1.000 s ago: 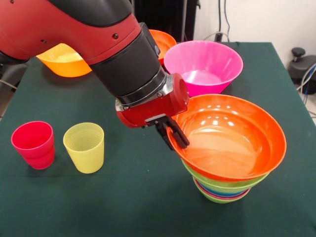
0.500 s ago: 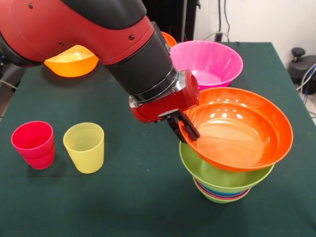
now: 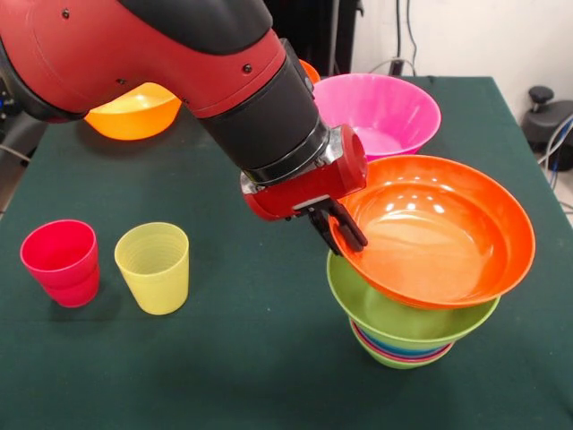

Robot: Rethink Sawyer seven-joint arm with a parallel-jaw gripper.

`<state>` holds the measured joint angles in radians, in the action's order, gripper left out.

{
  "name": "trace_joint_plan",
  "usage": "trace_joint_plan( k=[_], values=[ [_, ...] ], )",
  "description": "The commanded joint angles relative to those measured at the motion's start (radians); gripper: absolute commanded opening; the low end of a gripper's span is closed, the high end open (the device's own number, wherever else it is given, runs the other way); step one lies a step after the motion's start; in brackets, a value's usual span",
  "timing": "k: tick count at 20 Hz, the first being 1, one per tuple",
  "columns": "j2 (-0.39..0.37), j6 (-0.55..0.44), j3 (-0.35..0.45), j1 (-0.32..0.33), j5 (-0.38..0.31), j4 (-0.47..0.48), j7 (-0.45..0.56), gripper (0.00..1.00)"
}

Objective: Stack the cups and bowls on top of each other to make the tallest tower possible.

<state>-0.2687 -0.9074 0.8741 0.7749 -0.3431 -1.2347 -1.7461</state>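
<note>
2 dark fingers (image 3: 345,228) of the end effector (image 3: 338,235) pinch the near-left rim of a large orange bowl (image 3: 439,233), 1 finger inside the rim and 1 outside, so the end effector is closed on that bowl. The bowl is tilted, its gripped side raised a little and its far-right rim standing out past the stack below. Behind the fingers comes a red wrist housing (image 3: 304,188), then a black cylindrical link and the broad red arm (image 3: 134,45) that fills the upper left of the view.

Under the orange bowl sits the tower (image 3: 403,336) — a wide green bowl (image 3: 394,318) on top, then thin bands of blue, pink and red rims, and a small light-green bowl (image 3: 398,361) lowest on the dark green surface (image 3: 224,358). The orange bowl's underside sits low in the green bowl's mouth; whether it touches cannot be told.

Beyond the tower, a large pink bowl (image 3: 394,112) stands upright on the surface. At far left, a yellow-orange bowl (image 3: 134,112) shows partly behind the arm, and a sliver of another orange bowl (image 3: 309,70) peeks out between the arm and the pink bowl.

At near left, 2 cups stand upright and side by side, well apart from the tower — a red cup (image 3: 61,262) and, just beside it, a translucent yellow cup (image 3: 153,267).
</note>
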Motion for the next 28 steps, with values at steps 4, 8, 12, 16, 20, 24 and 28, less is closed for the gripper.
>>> trace_joint_plan(
  k=[4, 8, 12, 16, 20, 24, 28],
  values=[
    [0.012, -0.038, -0.012, -0.012, -0.057, 0.064, 0.260, 0.00],
    [0.024, -0.084, -0.009, -0.026, -0.044, 0.120, 0.273, 0.00],
    [0.029, -0.112, -0.009, -0.036, -0.039, 0.154, 0.282, 0.00],
    [0.035, -0.106, -0.006, -0.037, -0.036, 0.161, 0.283, 0.00],
    [0.040, -0.111, -0.005, -0.042, -0.036, 0.175, 0.288, 0.00],
    [0.037, -0.097, -0.008, -0.038, -0.037, 0.153, 0.278, 0.00],
    [0.025, -0.095, -0.013, -0.035, -0.033, 0.126, 0.256, 0.00]
  ],
)
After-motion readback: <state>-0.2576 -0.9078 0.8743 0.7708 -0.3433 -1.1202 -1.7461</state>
